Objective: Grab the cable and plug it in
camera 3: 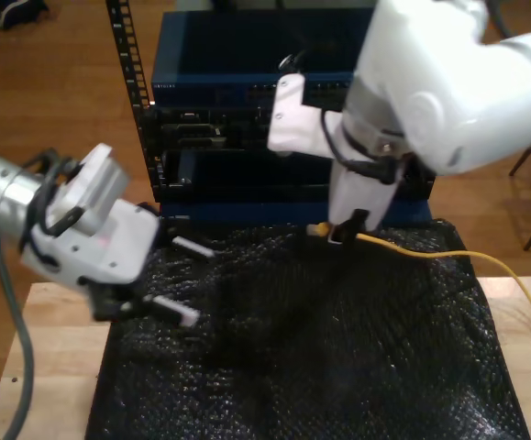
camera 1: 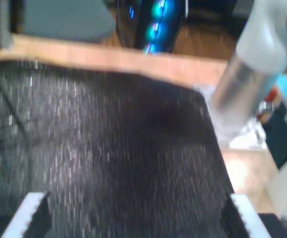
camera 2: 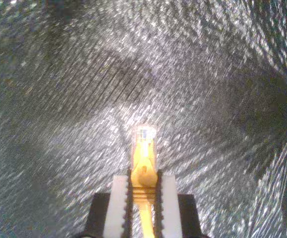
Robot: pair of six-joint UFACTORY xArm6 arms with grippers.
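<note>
My second end effector (camera 2: 143, 198) is clamped on the cable (camera 2: 143, 163) just behind its plug (camera 2: 143, 136); my first end effector (camera 1: 133, 215) is spread apart above the mat (camera 1: 108, 148).

My exterior camera looks down from high in front, taking in the wooden desk (camera 3: 54, 367), the black textured mat (camera 3: 320, 357) and the dark blue equipment rack (camera 3: 247, 101) behind. My first wrist camera looks out between its white toothed fingers (camera 1: 31, 210) across the same mat toward the desk edge, from some height. My second wrist camera sits very close above the mat, looking past its white fingers (camera 2: 117, 203).
</note>
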